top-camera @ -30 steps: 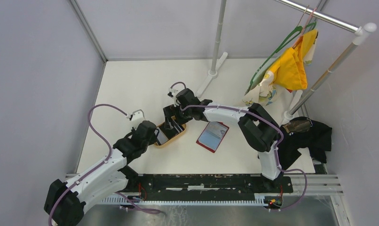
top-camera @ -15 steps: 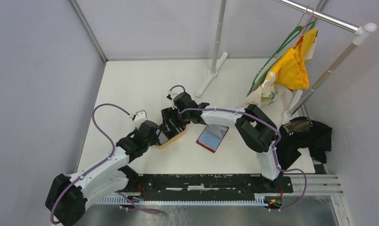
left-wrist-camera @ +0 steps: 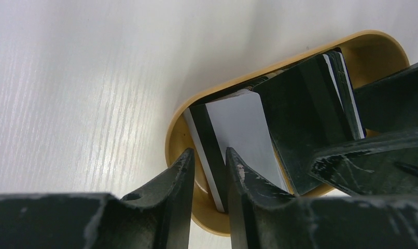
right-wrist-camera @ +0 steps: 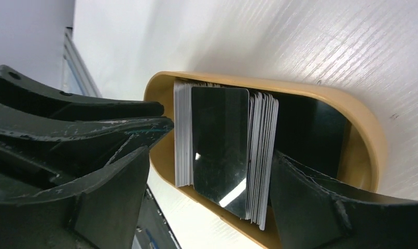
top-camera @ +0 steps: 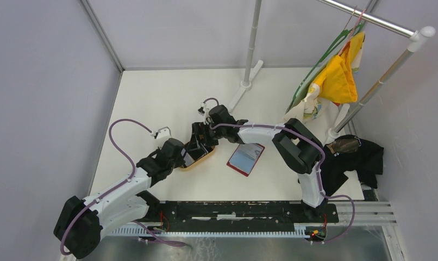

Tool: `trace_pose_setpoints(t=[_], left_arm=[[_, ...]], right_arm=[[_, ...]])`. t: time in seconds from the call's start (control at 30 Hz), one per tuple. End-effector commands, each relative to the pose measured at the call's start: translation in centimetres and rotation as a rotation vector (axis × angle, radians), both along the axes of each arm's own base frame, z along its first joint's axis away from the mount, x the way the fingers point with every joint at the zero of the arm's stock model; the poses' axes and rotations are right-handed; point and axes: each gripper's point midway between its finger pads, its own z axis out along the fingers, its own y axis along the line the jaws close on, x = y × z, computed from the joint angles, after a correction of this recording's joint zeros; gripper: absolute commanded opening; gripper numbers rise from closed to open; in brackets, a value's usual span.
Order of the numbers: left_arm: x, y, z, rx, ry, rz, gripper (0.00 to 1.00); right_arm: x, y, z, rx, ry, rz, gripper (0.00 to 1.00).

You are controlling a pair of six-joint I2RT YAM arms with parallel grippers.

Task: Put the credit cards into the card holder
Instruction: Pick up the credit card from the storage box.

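Note:
The credit cards stand on edge in a stack inside an oval tan tray; some are glossy black and some pale. My right gripper is open wide and straddles the stack, one finger outside the tray's rim and one inside. My left gripper is at the tray's near end, its jaws narrow around the edge of a white card with a black stripe. A gap shows on one side, so it is open. The red card holder lies open to the tray's right.
A clothes rack stands at the back right, with a pole base and a hanging yellow garment. A black cloth lies at the right edge. Grey walls enclose the white table on the left and back.
My left gripper has stayed at the tray's end and its jaws have narrowed around a card's edge. The right gripper has shifted slightly over the tray and closed a little.

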Motion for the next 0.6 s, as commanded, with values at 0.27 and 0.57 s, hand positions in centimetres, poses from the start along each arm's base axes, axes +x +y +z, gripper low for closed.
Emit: trace_pose_setpoints(t=[0.27,0.57], left_arm=[[0.4,-0.7,0.4,-0.040,-0.023,0.003,0.34],[0.4,-0.7,0.4,-0.041,-0.022,-0.003,0.34]], right_arm=[[-4.0,1.4,5.5,0.296,0.169,0.150,0.75],[-3.4,1.1,1.9,0.156,0.117,0.121,0.81]])
